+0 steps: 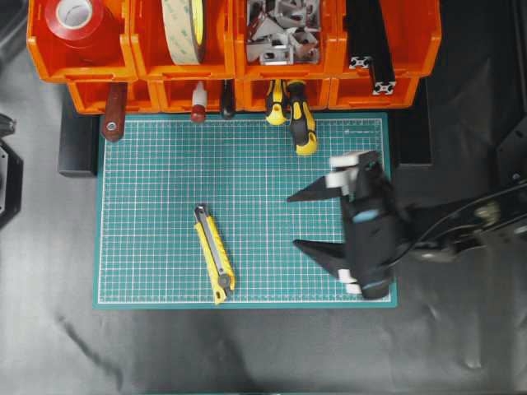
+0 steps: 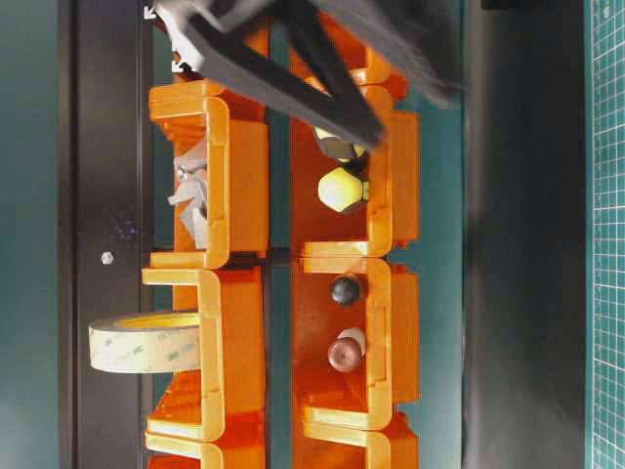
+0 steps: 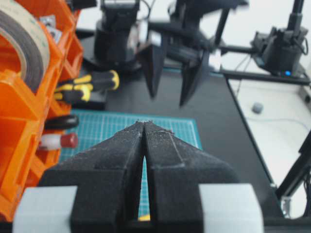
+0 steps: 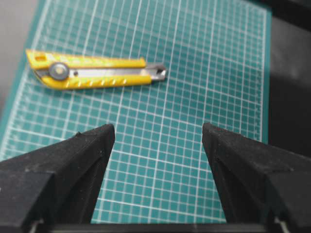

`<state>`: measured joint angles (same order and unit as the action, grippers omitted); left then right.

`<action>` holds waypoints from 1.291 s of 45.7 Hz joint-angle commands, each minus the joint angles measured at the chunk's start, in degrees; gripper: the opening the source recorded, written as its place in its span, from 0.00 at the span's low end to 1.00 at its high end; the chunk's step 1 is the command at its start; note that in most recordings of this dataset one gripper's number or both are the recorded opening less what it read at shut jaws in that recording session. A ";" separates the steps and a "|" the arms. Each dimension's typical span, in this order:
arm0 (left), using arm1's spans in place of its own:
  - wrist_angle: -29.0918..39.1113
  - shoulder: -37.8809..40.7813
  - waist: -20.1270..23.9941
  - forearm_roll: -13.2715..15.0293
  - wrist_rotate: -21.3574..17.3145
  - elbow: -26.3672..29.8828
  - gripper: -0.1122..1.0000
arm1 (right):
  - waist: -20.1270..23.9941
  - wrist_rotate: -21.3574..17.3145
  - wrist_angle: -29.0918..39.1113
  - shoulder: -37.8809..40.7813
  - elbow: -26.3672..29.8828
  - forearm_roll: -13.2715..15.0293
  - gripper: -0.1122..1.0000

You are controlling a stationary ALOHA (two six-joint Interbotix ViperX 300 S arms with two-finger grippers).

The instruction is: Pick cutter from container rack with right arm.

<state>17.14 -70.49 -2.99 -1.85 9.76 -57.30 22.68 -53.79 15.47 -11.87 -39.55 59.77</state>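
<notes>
Black jaws fill the foreground of both wrist views: our left gripper (image 3: 145, 127) has its fingers pressed together with nothing between them, while our right gripper (image 4: 158, 141) stands spread wide over the green mat (image 4: 194, 58), also with nothing between the fingers.

We see the cutter (image 1: 214, 253) lying flat on the mat, toward its lower left part in the overhead view, well apart from the container rack (image 1: 235, 66) and not in any bin. From the right wrist camera the cutter (image 4: 95, 72) rests ahead of the open fingers and off to the left, not touched by them. We judge the task close to finished: the cutter is out of the rack and set down, and our right arm (image 1: 366, 222) hovers over the mat's right side with empty jaws. What remains, as far as we can tell, is only to draw the arm clear.

For room, we have bare mat between the right gripper and the cutter, and black table (image 1: 247, 354) below the mat's lower edge. We would mind the yellow-and-black screwdrivers (image 1: 296, 115) poking out of the lower bins above the gripper, and the mat's right edge, which the gripper body overhangs. Our left gripper sits back on the opposite side, apart from the right one.
</notes>
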 commanded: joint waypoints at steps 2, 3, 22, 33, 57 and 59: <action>0.88 0.35 -0.09 -0.18 0.09 1.23 0.10 | 0.18 -3.87 -0.53 -5.62 -0.88 -0.09 0.73; 1.05 0.35 -0.09 -0.18 0.18 1.23 0.10 | 0.18 -4.48 -0.53 -6.42 -1.14 -0.09 0.73; 3.25 0.35 -0.09 -0.18 0.09 1.23 0.10 | 1.23 -14.77 -2.37 -27.16 -9.93 -0.09 0.73; 3.25 0.62 -0.09 -0.18 -0.35 0.97 0.10 | 1.23 -15.64 -2.55 -34.98 -14.24 -0.09 0.71; 5.36 -1.41 -1.41 -0.18 -0.70 2.20 0.10 | 1.23 -15.82 -2.46 -38.85 -15.56 0.00 0.70; 5.19 -1.41 -1.41 -0.18 -0.88 2.29 0.10 | 1.23 -16.08 -2.55 -39.46 -15.82 -0.09 0.70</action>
<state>22.59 -72.33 -4.31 -1.85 9.14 -56.78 23.73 -69.61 13.45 -50.63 -55.72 59.59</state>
